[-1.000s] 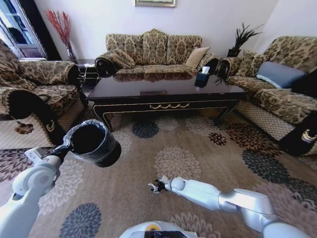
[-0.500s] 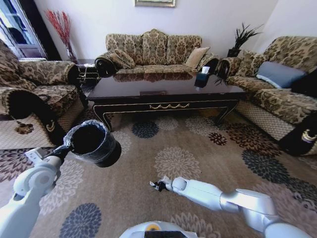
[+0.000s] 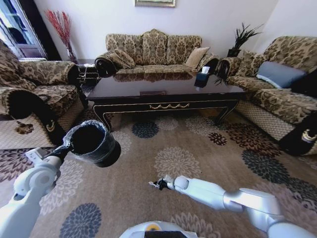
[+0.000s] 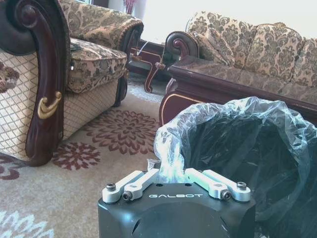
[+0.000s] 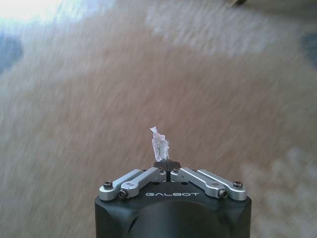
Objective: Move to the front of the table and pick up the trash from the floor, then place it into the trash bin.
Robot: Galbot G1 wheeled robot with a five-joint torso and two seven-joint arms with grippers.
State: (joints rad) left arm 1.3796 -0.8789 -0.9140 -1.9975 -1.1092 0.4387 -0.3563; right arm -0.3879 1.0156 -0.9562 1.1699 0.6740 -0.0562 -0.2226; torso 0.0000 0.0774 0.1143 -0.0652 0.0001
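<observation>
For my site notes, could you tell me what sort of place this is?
Most likely a home living room: patterned sofas surround a dark low table, on a floral carpet.

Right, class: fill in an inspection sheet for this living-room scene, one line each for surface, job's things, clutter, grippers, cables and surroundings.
Surface: beige-tan carpet with round flower medallions.
Job's things: small round black bin with thin plastic liner held off the carpet; small white crumpled scrap pinched in a gripper; long glossy dark wood coffee table beyond.
Clutter: dark tissue box on the table.
Grippers: left gripper shut on the bin's rim and liner; right gripper shut on the scrap, low over the carpet.
Cables: nothing seen.
Surroundings: patterned brown-gold sofas on three sides.
</observation>
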